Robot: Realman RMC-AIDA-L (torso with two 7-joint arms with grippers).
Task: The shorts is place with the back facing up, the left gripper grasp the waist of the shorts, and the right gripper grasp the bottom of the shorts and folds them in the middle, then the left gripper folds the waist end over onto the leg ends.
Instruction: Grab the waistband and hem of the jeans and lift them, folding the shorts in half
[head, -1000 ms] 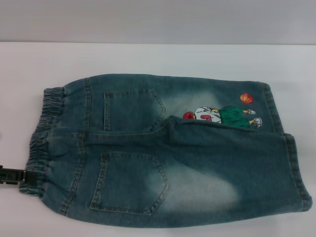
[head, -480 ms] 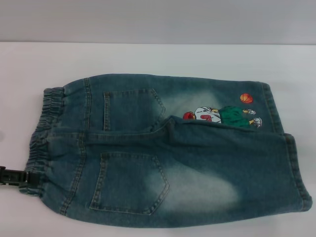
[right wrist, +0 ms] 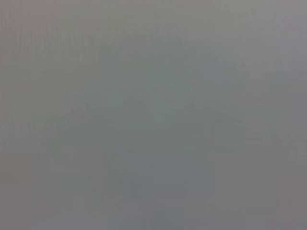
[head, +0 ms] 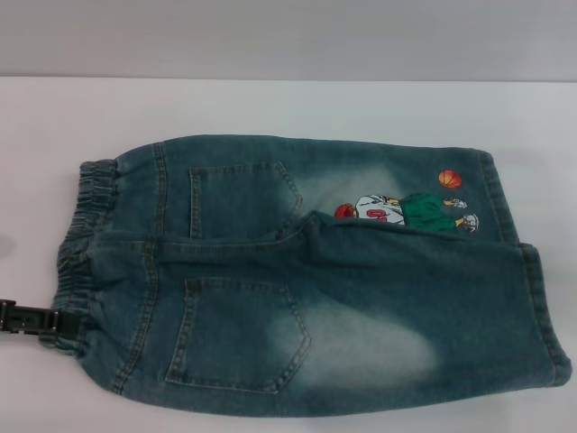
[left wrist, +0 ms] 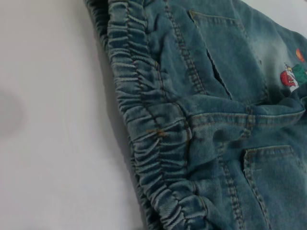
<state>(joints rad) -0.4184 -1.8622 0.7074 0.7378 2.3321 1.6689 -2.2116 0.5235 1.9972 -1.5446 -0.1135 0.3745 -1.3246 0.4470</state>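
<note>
Since the denim shorts (head: 306, 280) are soft but weighty, pinch their gathered waistband (left wrist: 153, 143) at the worktop's (head: 270, 104) left edge, where your left pincer (head: 36, 320) sits, grip state unclear.

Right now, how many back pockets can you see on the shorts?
2. The far pocket sits toward the table's back edge; the near pocket lies on the folded-over leg, closest to the left end effector.
</note>
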